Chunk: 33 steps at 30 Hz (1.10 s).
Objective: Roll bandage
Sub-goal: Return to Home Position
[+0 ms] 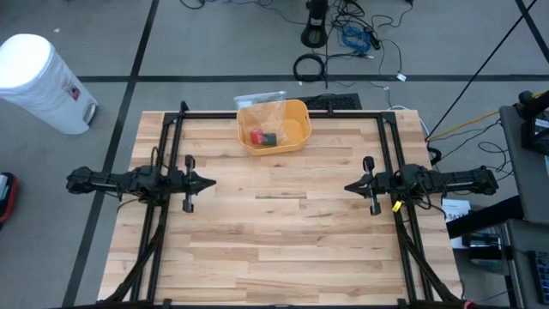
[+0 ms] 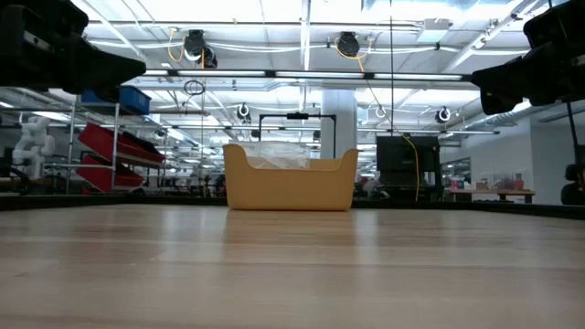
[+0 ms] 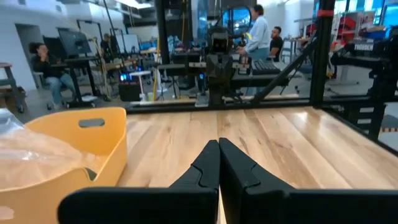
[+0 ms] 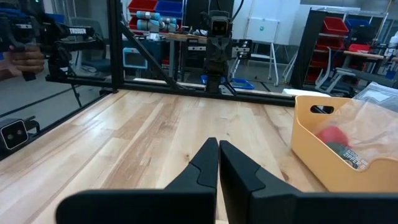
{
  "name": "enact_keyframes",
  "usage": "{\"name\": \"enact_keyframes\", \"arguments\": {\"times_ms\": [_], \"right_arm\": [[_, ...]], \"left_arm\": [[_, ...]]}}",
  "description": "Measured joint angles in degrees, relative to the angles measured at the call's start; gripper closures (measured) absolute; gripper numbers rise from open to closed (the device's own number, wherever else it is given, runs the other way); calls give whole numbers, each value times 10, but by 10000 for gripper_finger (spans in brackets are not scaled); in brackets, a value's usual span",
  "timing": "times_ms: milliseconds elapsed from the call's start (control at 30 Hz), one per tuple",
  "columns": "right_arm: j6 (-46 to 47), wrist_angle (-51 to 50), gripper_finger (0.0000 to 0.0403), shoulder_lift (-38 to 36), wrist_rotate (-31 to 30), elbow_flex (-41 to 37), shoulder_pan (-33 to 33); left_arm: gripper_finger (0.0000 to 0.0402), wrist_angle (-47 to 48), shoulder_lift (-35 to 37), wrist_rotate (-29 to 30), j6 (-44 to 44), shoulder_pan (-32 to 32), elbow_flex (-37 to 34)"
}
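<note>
Pale plank table (image 1: pixel 274 249) is bearing a rounded yellow bin (image 1: pixel 300 120) holding a crinkly zip bag (image 1: pixel 257 107), left gripper (image 1: pixel 210 182) and right gripper (image 1: pixel 347 185) hovering pinched closed either side of it.

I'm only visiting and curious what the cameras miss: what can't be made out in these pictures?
- Low view: the front wall of the yellow bin hides the red roll; only the top of the plastic bag shows above it.
- High view: the print on the dark label in the bag is too small to read.
- Left wrist view: the picture's edge cuts off the bin.
- No view shows whether the bag is sealed.
</note>
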<state>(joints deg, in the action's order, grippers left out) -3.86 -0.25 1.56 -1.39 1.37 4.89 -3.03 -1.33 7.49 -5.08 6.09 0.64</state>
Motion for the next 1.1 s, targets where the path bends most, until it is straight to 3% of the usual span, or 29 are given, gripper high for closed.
{"name": "enact_keyframes", "arguments": {"times_ms": [1100], "right_arm": [[0, 0, 403, 0, 0, 0, 0]], "left_arm": [[401, 10, 13, -9, 2, 0, 1]]}}
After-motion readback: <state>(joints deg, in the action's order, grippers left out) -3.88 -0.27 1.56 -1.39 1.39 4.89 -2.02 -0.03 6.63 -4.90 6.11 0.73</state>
